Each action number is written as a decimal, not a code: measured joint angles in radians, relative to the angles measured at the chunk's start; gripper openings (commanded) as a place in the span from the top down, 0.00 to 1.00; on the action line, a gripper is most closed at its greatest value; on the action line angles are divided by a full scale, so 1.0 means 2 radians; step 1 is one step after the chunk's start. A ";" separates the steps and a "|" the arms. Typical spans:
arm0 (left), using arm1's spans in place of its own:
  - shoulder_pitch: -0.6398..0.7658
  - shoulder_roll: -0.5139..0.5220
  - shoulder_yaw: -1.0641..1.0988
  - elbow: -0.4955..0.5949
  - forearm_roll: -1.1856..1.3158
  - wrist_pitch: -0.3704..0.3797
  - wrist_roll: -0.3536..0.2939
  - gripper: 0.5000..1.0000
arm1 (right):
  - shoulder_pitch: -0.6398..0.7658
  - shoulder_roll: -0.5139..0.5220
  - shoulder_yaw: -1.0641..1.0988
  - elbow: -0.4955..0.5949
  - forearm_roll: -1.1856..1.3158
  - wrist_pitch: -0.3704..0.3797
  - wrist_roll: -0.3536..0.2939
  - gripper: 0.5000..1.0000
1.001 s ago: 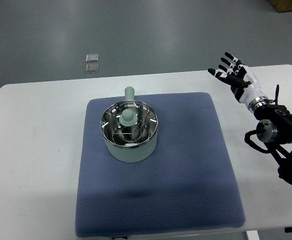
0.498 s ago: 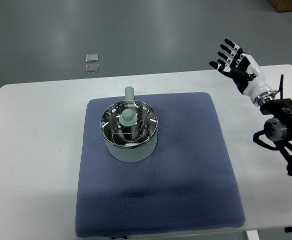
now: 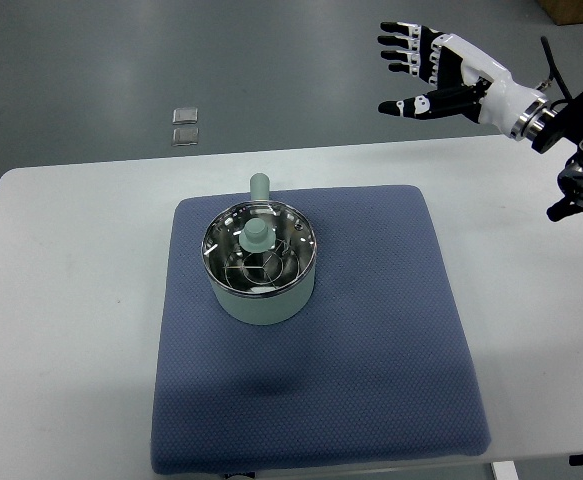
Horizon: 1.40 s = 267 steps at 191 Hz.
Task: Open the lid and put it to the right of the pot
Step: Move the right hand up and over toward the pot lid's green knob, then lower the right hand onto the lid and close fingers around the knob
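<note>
The lid (image 3: 258, 243) sits on the pot (image 3: 262, 268), which stands on the blue mat (image 3: 371, 350) in the middle of the worktop (image 3: 71, 300), so the opening step is not yet begun. The right hand (image 3: 426, 68) hangs high beyond the worktop's far edge, well apart from the pot, fingers spread and holding nothing, palm turned leftward. Next it likely needs to come down over the lid's knob (image 3: 255, 234) and close on it.

White table (image 3: 71, 300) under blue mat (image 3: 371, 350)
</note>
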 measured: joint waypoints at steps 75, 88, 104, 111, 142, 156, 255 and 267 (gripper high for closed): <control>0.000 0.000 0.000 0.000 0.000 0.000 0.000 0.00 | 0.131 0.020 -0.144 0.025 -0.086 -0.014 0.010 0.17; 0.000 0.000 0.000 0.000 0.000 0.000 0.000 0.00 | 0.146 0.030 -0.163 0.026 -0.105 -0.022 0.010 0.17; 0.000 0.000 0.000 0.000 0.000 0.000 0.000 0.00 | 0.164 0.046 -0.191 0.026 -0.125 -0.035 0.010 0.17; 0.000 0.000 0.000 0.000 0.000 0.000 0.000 0.00 | 0.172 0.051 -0.203 0.026 -0.132 -0.041 0.010 0.17; 0.000 0.000 0.000 0.000 0.000 0.000 0.000 0.00 | 0.204 0.069 -0.246 0.027 -0.163 -0.048 0.009 0.17; 0.000 0.000 0.000 0.000 0.000 0.000 0.000 0.00 | 0.211 0.075 -0.251 0.027 -0.190 -0.047 0.008 0.17; 0.000 0.000 0.000 0.000 0.000 0.000 0.000 0.00 | 0.250 0.140 -0.360 0.021 -0.247 -0.090 -0.010 0.19; 0.000 0.000 0.000 0.000 0.000 0.000 0.000 0.00 | 0.256 0.145 -0.380 0.020 -0.248 -0.101 -0.011 0.22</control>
